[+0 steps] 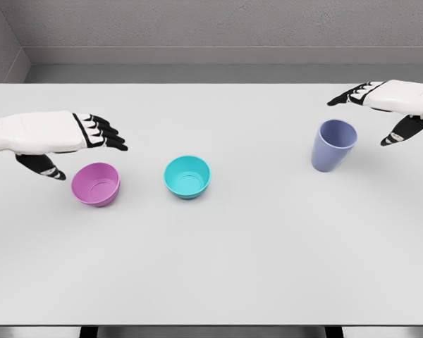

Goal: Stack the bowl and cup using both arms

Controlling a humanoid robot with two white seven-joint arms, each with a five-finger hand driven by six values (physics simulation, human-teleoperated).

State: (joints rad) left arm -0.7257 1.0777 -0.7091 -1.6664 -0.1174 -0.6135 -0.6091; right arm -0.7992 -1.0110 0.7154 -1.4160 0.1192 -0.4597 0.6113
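Observation:
A pink bowl (96, 184) stands upright on the white table (218, 260) at the left. A teal bowl (187, 176) sits to its right, near the middle. A periwinkle cup (333, 144) stands upright at the right. My left hand (74, 151) hovers just above and left of the pink bowl, fingers spread, holding nothing. My right hand (370, 116) hangs just right of the cup, its fingers extended past the cup's far side and thumb to the right of the cup, not touching it.
Beyond the table's far edge are a strip of grey floor and a grey wall (211, 28). Its near edge runs along the bottom of the view.

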